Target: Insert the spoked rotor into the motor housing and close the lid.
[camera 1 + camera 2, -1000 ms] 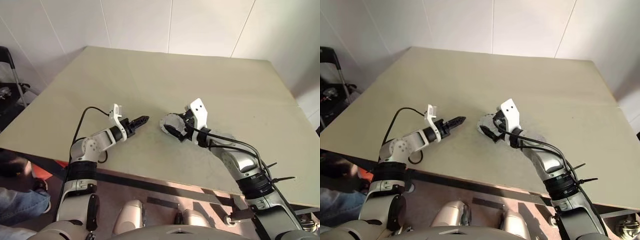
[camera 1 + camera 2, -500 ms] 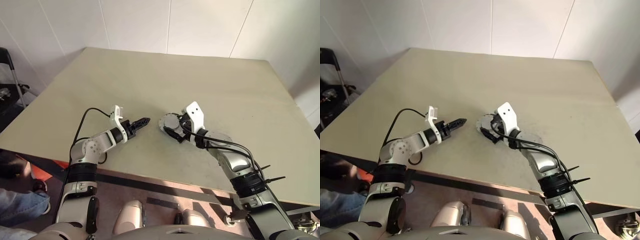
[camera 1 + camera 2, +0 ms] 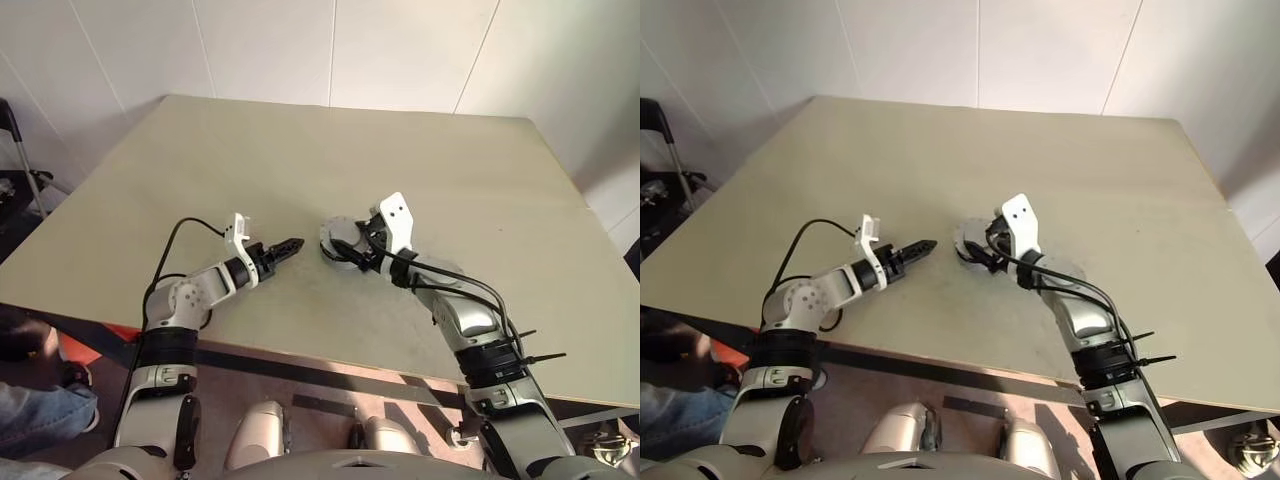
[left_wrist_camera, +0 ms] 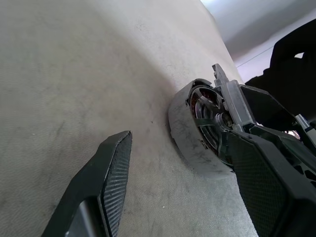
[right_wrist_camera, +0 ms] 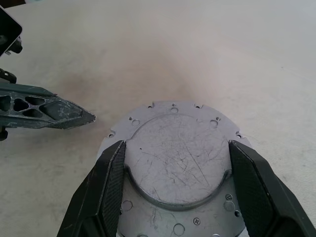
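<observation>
The motor housing (image 4: pixel 185 136) sits on the table (image 3: pixel 300 150), between my two grippers. Inside it, copper-red windings and the silver spokes of the spoked rotor (image 4: pixel 210 118) show. The lid (image 5: pixel 177 163), a grey disc with small holes round its rim, is over the housing. In the left wrist view the lid (image 4: pixel 228 98) is edge-on and seems tilted, leaving a gap. My right gripper (image 5: pixel 177 148) has a finger on each side of the lid's raised centre, shut on it. My left gripper (image 3: pixel 292 244) is open and empty, pointing at the housing from a short way off.
The table's near edge runs just below both arms, and white walls stand behind its far edge. A person's leg in jeans (image 3: pixel 40 410) is at the lower left, beside a black stand (image 3: pixel 15 130).
The right gripper's fingers have drawn in around the lid. The left arm has moved slightly toward the housing. The whole picture has shifted slightly with the camera.
</observation>
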### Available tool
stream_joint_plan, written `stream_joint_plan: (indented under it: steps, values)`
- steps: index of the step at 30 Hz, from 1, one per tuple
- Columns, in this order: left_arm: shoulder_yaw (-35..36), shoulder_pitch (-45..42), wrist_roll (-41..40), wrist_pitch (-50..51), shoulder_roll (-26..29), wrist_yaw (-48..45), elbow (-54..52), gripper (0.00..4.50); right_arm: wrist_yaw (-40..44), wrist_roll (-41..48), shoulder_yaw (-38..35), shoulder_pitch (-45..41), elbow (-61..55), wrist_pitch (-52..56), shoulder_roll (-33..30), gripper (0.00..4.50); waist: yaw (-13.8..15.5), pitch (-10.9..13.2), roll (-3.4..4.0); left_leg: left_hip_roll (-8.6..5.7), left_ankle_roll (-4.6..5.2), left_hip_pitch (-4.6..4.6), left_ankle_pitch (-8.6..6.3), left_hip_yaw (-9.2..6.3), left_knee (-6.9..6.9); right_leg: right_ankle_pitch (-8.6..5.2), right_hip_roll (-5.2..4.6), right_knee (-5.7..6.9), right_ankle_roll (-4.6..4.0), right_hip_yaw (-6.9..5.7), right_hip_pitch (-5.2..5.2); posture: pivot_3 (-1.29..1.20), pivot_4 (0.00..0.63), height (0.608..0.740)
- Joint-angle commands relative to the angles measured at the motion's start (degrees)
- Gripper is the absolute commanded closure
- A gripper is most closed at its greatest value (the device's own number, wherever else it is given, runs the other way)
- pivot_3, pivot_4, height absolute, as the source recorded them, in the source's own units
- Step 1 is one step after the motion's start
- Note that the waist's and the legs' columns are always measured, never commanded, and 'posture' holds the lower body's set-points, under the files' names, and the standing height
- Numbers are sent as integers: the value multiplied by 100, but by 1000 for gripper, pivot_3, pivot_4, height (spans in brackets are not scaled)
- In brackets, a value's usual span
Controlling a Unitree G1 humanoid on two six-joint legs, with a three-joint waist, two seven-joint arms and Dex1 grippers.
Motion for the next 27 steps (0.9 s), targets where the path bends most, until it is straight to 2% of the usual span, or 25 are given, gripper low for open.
stream_joint_plan:
  steps: [1, 5, 13, 27]
  values:
    - [28, -31, -40, -69, 14, -10, -149, 1270, 87, -54, -67, -118, -78, -91, -6, 1355, -4, 0, 0, 0, 0, 0, 0, 0, 0, 0, 0, 0, 0, 0, 0, 0, 0, 740]
    - [47, -23, -49, -59, 26, 8, -170, 1270, 281, -107, 17, -32, -97, -26, -69, 1355, -10, 0, 0, 0, 0, 1, 0, 0, 0, 0, 0, 0, 0, 0, 0, 0, 0, 740]
    - [17, -17, -46, -44, 21, 0, -174, 1270, 42, -421, -1, -75, 183, -22, 28, 1355, -14, 0, 0, 0, 0, 4, 0, 0, 0, 0, 0, 1, 0, 0, 4, 0, 0, 740]
    - [-6, 16, -42, -42, 8, 3, -193, 1270, -55, -454, -85, -126, 271, 207, 86, 1355, -15, 0, 0, 0, 0, 19, 0, 0, 0, 0, 0, 4, 0, 0, 16, 0, 0, 740]
